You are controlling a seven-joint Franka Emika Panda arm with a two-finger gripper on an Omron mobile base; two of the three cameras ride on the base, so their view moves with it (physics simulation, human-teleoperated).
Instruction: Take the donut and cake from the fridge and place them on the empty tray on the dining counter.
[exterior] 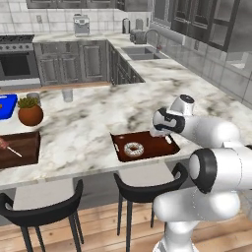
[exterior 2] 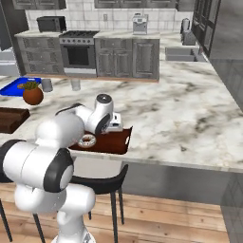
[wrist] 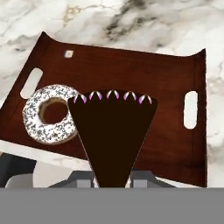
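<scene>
Cake held over the tray

The end effector (wrist: 113, 177) pinches the dark cake (wrist: 112, 131) wedge above the tray (wrist: 131, 65) on the marble surface (exterior: 88, 123); the donut (wrist: 50, 113) lies on the tray's left part.

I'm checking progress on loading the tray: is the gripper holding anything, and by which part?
Yes: the gripper holds the cake by its narrow pointed end, above the tray beside the donut.

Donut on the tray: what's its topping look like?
The donut has white icing with dark speckles, clearest in the hand view.
</scene>
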